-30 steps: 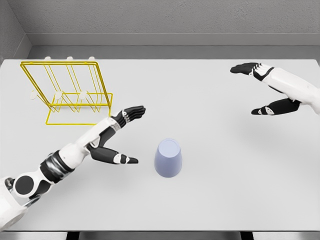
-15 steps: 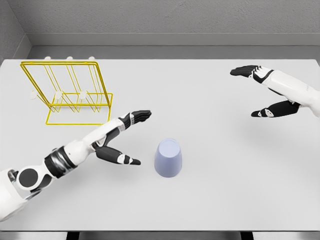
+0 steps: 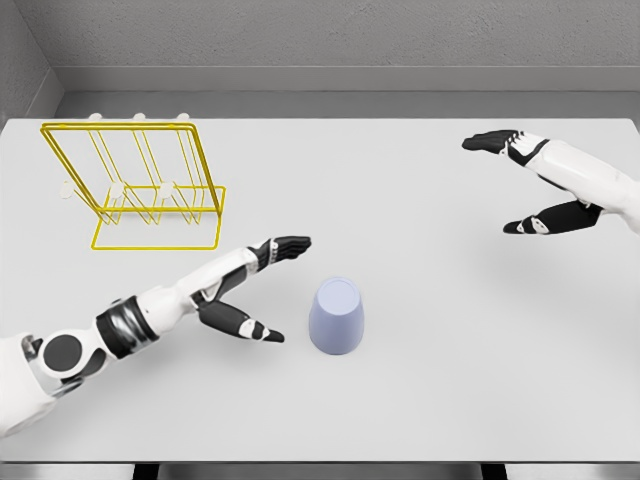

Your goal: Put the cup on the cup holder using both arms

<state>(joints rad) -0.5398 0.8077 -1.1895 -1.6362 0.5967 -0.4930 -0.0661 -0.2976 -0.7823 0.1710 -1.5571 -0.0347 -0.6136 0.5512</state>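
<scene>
We find the left hand [image 3: 250, 290] over the table just left of the cup, fingers spread and holding nothing. Its upper fingers [image 3: 290, 243] reach forward past the cup's far-left side, while the thumb [image 3: 262, 332] points toward the cup's lower left; neither touches it. The left arm [image 3: 130, 325] enters from the lower left corner and runs diagonally across the table.

The cup [image 3: 336, 316] is pale lavender and stands upside down, closed base uppermost, near the middle of the table, toward the front. It is apart from both hands.

The right hand [image 3: 530, 180] hovers at the far right of the table, well apart from the cup. Its fingers are likewise spread and empty, with the upper fingers pointing left and the thumb lower down.

The cup holder [image 3: 140, 185] is a yellow wire rack with white-tipped pegs, standing at the far left of the table, well apart from the cup and behind the left arm.

The table [image 3: 400, 400] is plain white, set against grey walls.
</scene>
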